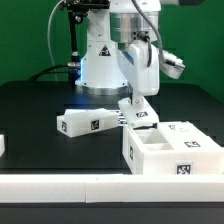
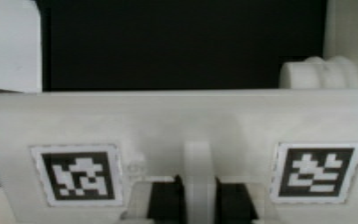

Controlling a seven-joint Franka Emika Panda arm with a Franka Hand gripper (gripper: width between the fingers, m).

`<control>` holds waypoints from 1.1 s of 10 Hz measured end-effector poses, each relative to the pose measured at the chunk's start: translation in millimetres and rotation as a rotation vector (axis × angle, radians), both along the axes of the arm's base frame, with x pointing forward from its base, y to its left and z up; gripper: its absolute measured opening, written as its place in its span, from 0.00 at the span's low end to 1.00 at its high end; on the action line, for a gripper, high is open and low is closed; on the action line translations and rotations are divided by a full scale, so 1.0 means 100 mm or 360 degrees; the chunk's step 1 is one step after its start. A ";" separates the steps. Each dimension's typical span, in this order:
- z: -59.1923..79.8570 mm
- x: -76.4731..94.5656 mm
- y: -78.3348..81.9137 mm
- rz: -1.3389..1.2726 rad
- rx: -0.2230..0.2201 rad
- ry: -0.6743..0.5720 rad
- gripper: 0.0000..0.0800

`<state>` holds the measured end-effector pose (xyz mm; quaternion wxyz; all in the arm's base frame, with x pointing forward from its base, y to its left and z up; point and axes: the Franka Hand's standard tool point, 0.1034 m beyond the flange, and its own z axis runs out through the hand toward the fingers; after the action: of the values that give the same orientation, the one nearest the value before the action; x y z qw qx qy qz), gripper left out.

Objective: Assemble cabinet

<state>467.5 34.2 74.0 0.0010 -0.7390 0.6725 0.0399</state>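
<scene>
The cabinet's open white box body (image 1: 152,163), with inner compartments and square tags, stands at the exterior view's right front. My gripper (image 1: 138,103) hangs just behind it and is shut on a small white tagged panel (image 1: 141,116). In the wrist view this panel (image 2: 194,120) fills the frame with two tags. My dark fingers (image 2: 165,203) stand either side of its narrow middle rib, so my gripper (image 2: 197,203) clamps the rib. A rounded knob-like part (image 2: 318,75) shows past the panel's edge. A second tagged white panel (image 1: 85,123) lies on the table to the exterior view's left of my gripper.
The long white rail (image 1: 100,190) runs along the table's front edge. A small white object (image 1: 2,145) shows at the exterior view's far left edge. The arm's white base (image 1: 100,65) stands behind the parts. The table top is black.
</scene>
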 end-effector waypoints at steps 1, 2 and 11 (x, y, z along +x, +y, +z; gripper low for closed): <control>0.00 0.02 0.00 0.0017 -0.0001 -0.0003 0.08; 0.00 0.04 -0.01 0.0035 -0.0004 -0.0007 0.08; -0.02 -0.03 -0.08 0.0010 0.0000 -0.0013 0.08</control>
<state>464.7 26.2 72.5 0.0038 -0.7413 0.6702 0.0370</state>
